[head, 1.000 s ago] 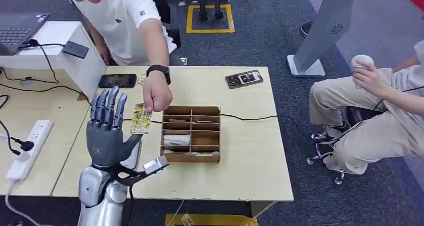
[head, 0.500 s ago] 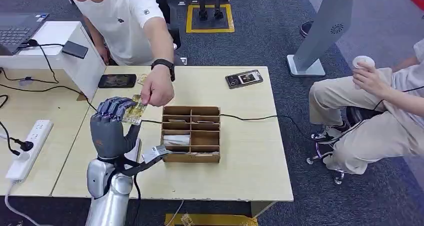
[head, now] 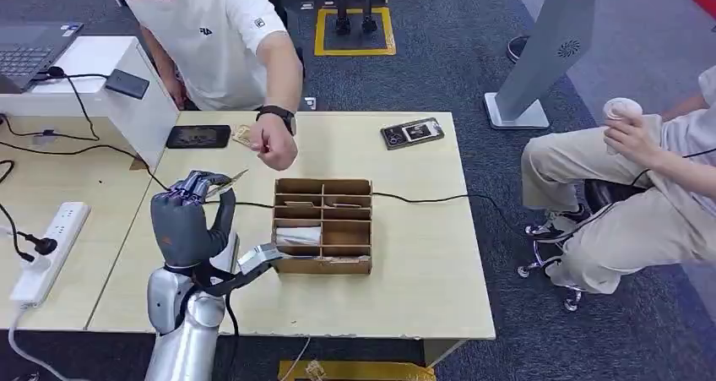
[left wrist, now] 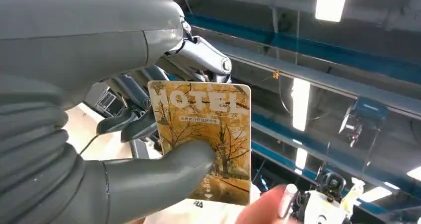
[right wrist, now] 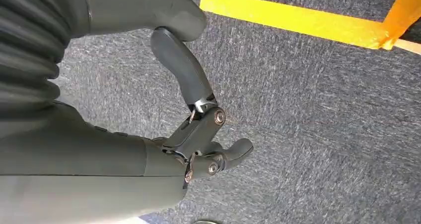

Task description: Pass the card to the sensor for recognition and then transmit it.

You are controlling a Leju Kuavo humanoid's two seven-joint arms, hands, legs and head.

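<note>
Head view shows the left hand [head: 187, 220] raised above the near-left part of the wooden table [head: 405, 288], fingers curled over the card [head: 226, 180], which sticks out from the fingertips toward the person's hand [head: 274, 147] hovering apart just beyond it. Left wrist view shows the card [left wrist: 206, 139], printed with yellow autumn trees and the word HOTEL, pinched between the thick grey thumb [left wrist: 164, 172] pressing its face and the darker fingers [left wrist: 126, 124] behind it. Just beside the hand stands a wooden compartment box [head: 322, 225]. Right wrist view shows the right hand [right wrist: 149, 154] over grey carpet [right wrist: 322, 124], fingers loosely bent, the index fingertip meeting the thumb, holding nothing.
</note>
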